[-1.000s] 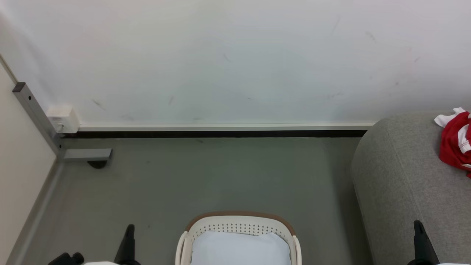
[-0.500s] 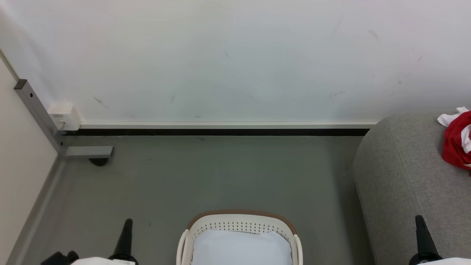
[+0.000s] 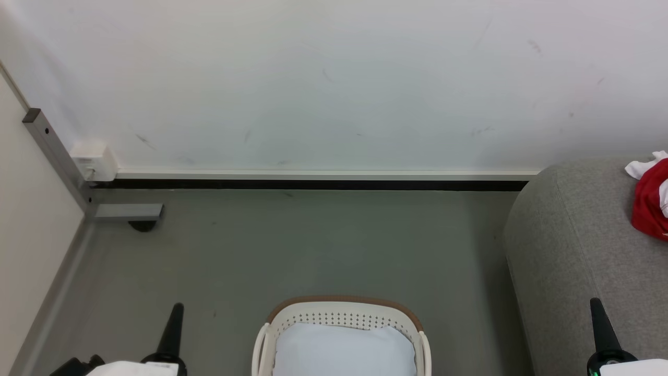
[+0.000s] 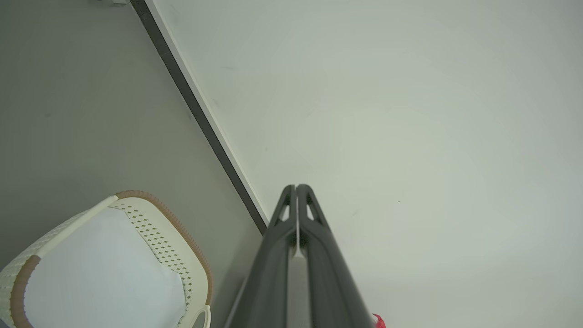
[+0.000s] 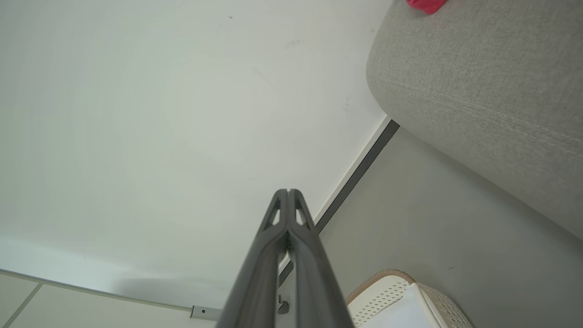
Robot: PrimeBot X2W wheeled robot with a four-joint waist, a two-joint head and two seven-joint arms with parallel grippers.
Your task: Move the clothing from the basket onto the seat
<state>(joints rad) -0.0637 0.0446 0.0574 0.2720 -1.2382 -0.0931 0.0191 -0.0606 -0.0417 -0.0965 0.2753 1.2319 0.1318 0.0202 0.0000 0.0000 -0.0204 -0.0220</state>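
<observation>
The red clothing [image 3: 651, 204] with white trim lies on the grey sofa [image 3: 574, 250] at the right edge of the head view; a red scrap [image 5: 426, 4] shows on the sofa [image 5: 483, 82] in the right wrist view. The cream basket [image 3: 339, 316] stands on the floor at bottom centre, holding a plain pale cloth [image 3: 342, 350]. My left gripper [image 3: 175, 318] is shut, empty, left of the basket. My right gripper [image 3: 599, 318] is shut, empty, over the sofa's front. Both wrist views show the fingers pressed together: left gripper [image 4: 296, 187], right gripper [image 5: 288, 191].
A white wall with a dark baseboard [image 3: 313, 185] runs behind the grey floor [image 3: 292, 250]. A grey metal post with a foot [image 3: 125, 213] and a white box [image 3: 95, 160] stand in the left corner. The basket [image 4: 150, 228] and pale cloth [image 4: 100, 273] show in the left wrist view.
The head camera has shifted slightly, so the scene slid right and less of the red clothing shows. Both grippers have risen a little in the view, still shut.
</observation>
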